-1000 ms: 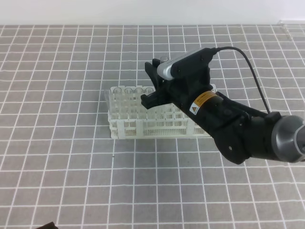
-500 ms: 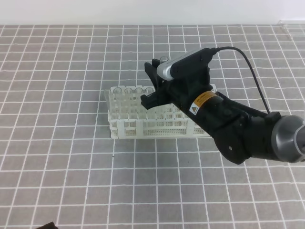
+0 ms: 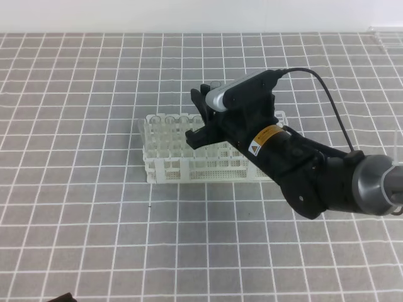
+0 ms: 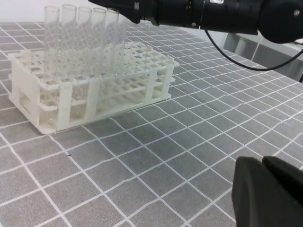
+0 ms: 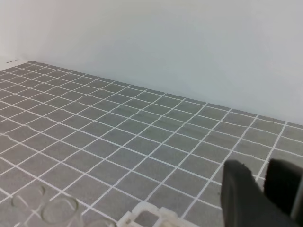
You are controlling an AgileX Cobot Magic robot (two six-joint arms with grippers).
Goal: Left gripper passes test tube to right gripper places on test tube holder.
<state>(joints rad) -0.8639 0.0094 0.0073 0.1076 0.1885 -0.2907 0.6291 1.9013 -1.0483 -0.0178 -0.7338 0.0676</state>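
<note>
The white test tube holder stands on the grey tiled table, and its corner shows at the bottom of the right wrist view. My right gripper, on the arm with the yellow label, hangs over the holder's back row, shut on a clear test tube. The tube is upright, its rim peeks above the fingers, and its lower part is inside the holder. My left gripper is low at the near side of the table, far from the holder, shut and holding nothing.
Several other clear tubes stand in a row at the holder's left end, close beside the held one. The right arm's black cable loops above the arm. A white wall closes the far side.
My right gripper has sunk slightly with the test tube, so the tube's rim sits a little lower. The left gripper has not moved.
</note>
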